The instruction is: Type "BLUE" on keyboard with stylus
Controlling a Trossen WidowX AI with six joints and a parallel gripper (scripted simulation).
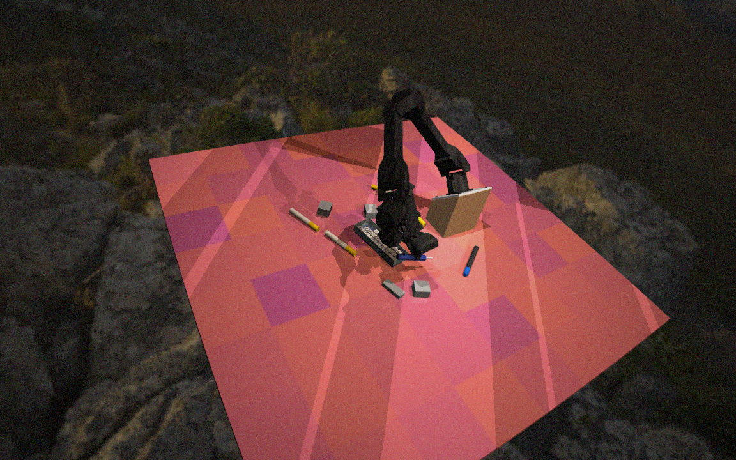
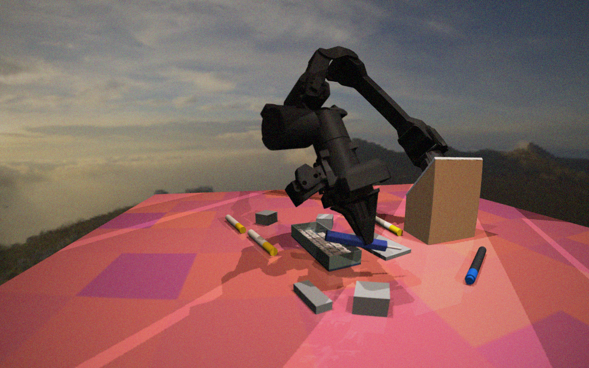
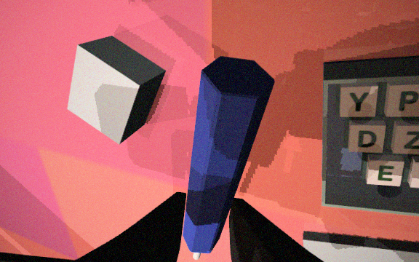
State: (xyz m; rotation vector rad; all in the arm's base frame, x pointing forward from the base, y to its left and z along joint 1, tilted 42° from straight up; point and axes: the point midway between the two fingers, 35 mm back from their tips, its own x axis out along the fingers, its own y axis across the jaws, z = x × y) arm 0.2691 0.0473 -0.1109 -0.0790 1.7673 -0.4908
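My gripper is shut on the blue stylus and holds it above the table, near the keyboard's near end. The stylus lies roughly level, its thin white tip pointing right in the exterior view and away from the lens at the bottom of the wrist view. The keyboard is a dark tray with pale lettered keys. In the wrist view Y, P, D, Z, E and C show at its end; its other keys are out of frame there.
A grey block and a flat grey bar lie nearest the camera. A flat grey plate lies beside the keyboard. A brown stand and a black-and-blue marker are at right. Yellow-ended markers lie around.
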